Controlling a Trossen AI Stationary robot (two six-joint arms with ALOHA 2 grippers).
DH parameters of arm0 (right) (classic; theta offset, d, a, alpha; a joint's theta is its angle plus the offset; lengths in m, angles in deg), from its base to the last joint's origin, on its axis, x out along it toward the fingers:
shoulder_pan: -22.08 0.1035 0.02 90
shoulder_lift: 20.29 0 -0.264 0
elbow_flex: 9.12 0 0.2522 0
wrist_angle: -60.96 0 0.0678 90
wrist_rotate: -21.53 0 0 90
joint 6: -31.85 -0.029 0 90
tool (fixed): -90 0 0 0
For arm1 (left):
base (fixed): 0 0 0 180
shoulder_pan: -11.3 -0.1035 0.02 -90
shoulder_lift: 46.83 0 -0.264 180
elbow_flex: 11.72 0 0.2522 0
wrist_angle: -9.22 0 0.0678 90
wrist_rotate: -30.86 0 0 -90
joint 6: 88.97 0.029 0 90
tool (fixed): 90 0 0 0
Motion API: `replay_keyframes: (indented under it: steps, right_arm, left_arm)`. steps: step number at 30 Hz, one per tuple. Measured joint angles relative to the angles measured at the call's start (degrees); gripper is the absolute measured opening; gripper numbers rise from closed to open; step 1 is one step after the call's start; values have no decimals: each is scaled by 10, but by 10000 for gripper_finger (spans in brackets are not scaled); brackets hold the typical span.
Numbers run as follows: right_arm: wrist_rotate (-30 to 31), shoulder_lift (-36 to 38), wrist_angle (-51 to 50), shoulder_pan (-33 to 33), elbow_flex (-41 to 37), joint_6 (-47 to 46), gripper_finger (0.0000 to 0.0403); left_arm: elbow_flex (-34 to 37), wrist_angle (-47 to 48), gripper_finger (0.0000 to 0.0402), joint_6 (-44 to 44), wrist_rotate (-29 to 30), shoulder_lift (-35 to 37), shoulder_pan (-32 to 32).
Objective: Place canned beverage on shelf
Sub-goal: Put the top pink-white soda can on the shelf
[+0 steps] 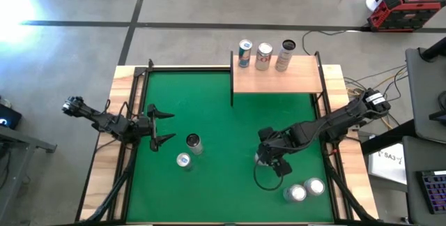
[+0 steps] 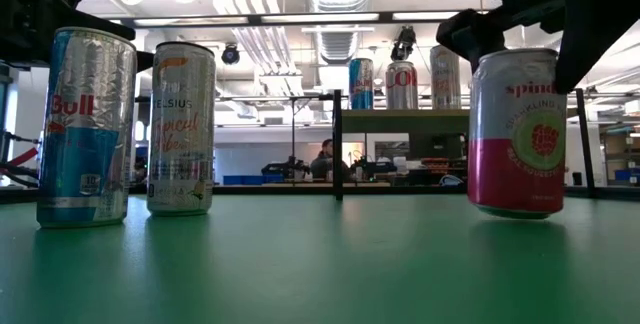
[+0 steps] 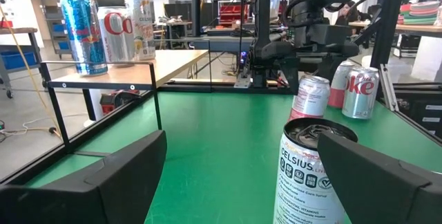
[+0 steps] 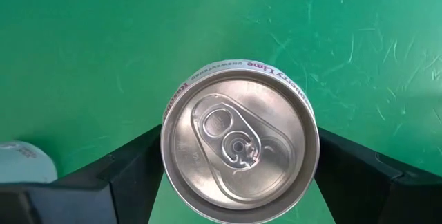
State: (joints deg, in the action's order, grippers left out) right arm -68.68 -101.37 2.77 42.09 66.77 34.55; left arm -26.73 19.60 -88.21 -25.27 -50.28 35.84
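My right gripper [image 1: 268, 157] is shut on a pink and white sparkling-water can [image 2: 517, 134] at the table's right middle, seen top-on in the right wrist view [image 4: 240, 160]. The pale-wood shelf [image 1: 279, 78] stands at the far edge and carries three upright cans [image 1: 263, 56] along its far side. My left gripper [image 1: 162, 128] is open at the table's left. An upright Celsius can [image 1: 194, 142] stands just ahead of it, close to one finger [image 3: 373, 175]. A Red Bull can [image 1: 183, 160] stands nearer the front edge. My right gripper pinches the can's upper side wall [image 4: 167, 151] between its two fingers [image 4: 128, 172], one on each opposite side. The fingers come from above, pointing down. The can is upright, slightly tilted; its base [image 2: 515, 209] looks just off the felt, though I cannot tell for sure.
Two silver-topped cans [image 1: 305, 189] stand at the near right corner. A black cable loop [image 1: 263, 178] hangs from my right gripper above the felt. Wooden rims [image 1: 104, 184] and black posts edge the table. Open green felt [image 1: 230, 128] lies before the shelf.
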Motion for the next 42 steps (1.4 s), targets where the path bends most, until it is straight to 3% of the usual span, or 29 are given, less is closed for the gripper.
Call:
replay_keyframes:
  steps: [7,19,23,30,42]
  right_arm:
    - [2,0,0,-6,0,-32,316]
    - [13,2,3,-6,1,-49,369]
    - [29,2,4,-7,1,-87,371]
    - [109,3,3,-8,1,-228,371]
    - [91,3,5,7,1,-283,370]
  left_arm:
    - [0,0,361,0,0,0,0]
    - [0,0,361,0,0,0,0]
    - [0,0,361,0,0,0,0]
    - [0,0,361,0,0,0,0]
    - [0,0,361,0,0,0,0]
